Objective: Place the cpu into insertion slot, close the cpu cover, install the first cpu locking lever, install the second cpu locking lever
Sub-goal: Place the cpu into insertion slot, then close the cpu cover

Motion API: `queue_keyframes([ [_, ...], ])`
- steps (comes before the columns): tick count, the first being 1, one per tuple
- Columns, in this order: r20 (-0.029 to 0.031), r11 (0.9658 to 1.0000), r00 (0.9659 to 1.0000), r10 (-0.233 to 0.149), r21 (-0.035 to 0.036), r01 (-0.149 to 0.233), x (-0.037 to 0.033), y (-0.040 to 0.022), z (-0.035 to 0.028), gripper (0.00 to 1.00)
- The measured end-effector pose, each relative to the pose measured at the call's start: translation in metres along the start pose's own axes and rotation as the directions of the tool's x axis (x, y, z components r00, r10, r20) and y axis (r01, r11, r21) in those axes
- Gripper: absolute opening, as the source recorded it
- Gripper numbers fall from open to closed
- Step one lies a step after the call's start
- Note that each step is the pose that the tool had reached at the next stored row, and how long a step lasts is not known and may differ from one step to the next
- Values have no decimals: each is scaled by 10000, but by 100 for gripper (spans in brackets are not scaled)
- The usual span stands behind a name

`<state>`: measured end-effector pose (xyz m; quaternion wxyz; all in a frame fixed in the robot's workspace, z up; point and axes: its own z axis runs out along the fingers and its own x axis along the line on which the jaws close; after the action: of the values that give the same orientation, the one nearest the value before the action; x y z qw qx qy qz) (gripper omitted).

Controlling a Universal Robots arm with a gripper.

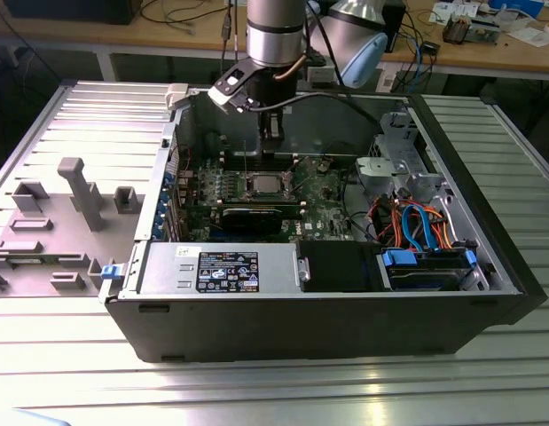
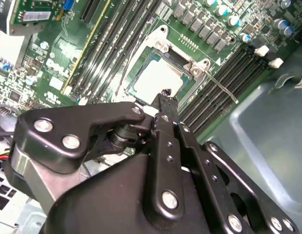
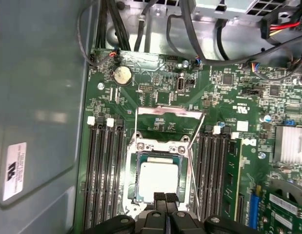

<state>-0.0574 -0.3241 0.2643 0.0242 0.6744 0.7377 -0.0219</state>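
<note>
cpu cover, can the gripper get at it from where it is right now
Probably yes. The cover stands open at the socket's edge, and the gripper, shut, hangs over the cpu with nothing between them. A raised lever wire beside it may crowd the approach.

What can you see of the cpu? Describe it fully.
The cpu is a flat square chip with a pale silvery metal top, lying level in the insertion slot on the green motherboard. The cpu cover stands raised open beyond it, so the chip's top is bare. The gripper hangs by one edge; contact cannot be told.
</note>
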Motion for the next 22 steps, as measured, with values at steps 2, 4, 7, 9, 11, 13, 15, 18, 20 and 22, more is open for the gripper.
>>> queue_keyframes([
  [2,0,10000,10000,0,0,0,-2,0,-30,11],
  [4,-1,10000,10000,0,0,0,-3,0,-55,11],
  [7,-14,10000,10000,0,-1,0,-6,0,-98,11],
  [9,-24,10000,10000,0,-5,0,-6,0,-99,11],
  [11,-22,10000,10000,0,-2,0,-7,0,-101,11],
  [13,-22,10000,10000,0,-1,0,-6,0,-101,11],
  [15,-22,10000,10000,0,-2,0,-6,0,-101,11],
  [18,-23,10000,10000,0,-2,0,-7,0,-101,11],
  [20,-23,10000,10000,0,-2,0,-24,1,-100,11],
  [22,-22,10000,10000,1,1,-1,-79,17,-96,11],
])
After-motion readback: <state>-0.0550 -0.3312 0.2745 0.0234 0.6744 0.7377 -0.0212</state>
